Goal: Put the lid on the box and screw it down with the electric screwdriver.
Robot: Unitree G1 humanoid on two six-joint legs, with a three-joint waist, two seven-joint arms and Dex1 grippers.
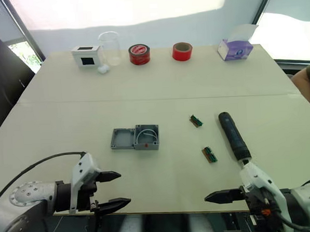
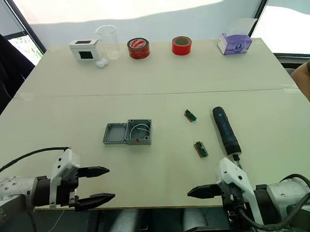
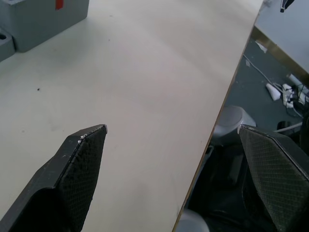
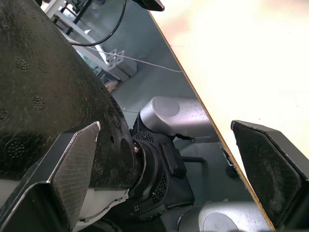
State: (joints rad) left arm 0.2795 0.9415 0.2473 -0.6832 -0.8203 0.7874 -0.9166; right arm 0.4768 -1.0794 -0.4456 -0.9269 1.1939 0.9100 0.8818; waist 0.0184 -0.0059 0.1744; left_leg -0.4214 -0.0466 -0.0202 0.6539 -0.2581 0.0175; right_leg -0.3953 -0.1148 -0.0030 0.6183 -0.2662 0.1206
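The grey box (image 1: 147, 137), white wires inside, sits at the table's middle with the shallow grey lid (image 1: 122, 139) touching its left side, inner face up. To the right lies the black electric screwdriver (image 1: 234, 136), tip toward the front edge. My left gripper (image 1: 123, 188) is open at the front-left edge, short of the lid. My right gripper (image 2: 190, 212) is open at the front edge, just in front of the screwdriver's tip. In the left wrist view the box's corner (image 3: 43, 19) with its red mark lies beyond the open fingers (image 3: 82, 164).
Two small green circuit boards (image 1: 196, 120) (image 1: 209, 154) lie between box and screwdriver. Along the far edge stand a white box with a black window (image 1: 86, 56), a clear beaker (image 1: 110, 48), two red tape rolls (image 1: 140, 54) (image 1: 182, 51) and a tissue box (image 1: 234, 48). A person's arm (image 1: 309, 82) shows at right.
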